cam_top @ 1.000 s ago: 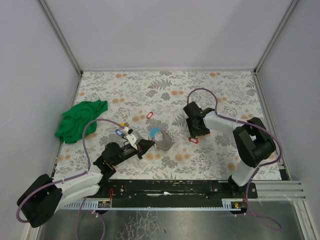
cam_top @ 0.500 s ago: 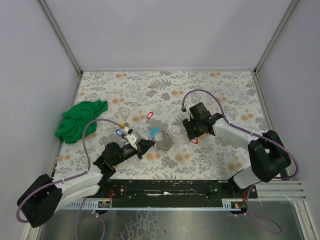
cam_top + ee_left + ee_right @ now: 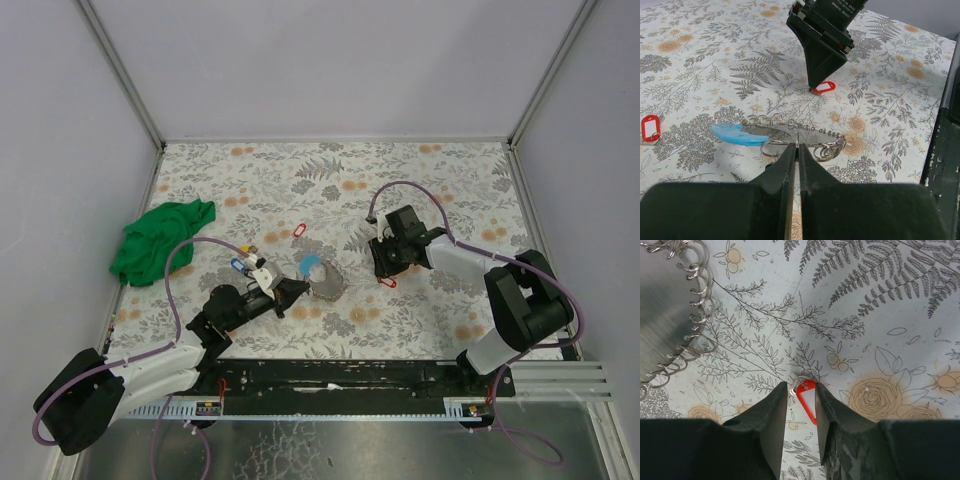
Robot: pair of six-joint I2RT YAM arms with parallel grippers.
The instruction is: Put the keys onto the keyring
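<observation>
Keys with blue and yellow plastic tags [image 3: 241, 263] lie left of centre, right of crumpled green cloth [image 3: 160, 240]. Left gripper [image 3: 796, 150] clenched on thin wire of keyring [image 3: 311, 265], a grey loop with light-blue arc, held up above floral table [image 3: 450, 190] at centre. Lone red-tagged key [image 3: 299, 231] lies farther back. Right gripper [image 3: 801, 389] tips down at right, jaws parted astride another red-tagged key [image 3: 807, 401]; contact unclear.

The keyring [image 3: 322, 279], grey with a light-blue arc, is held in the air by the left gripper; a red-tagged key [image 3: 388, 282] lies near, not touching
</observation>
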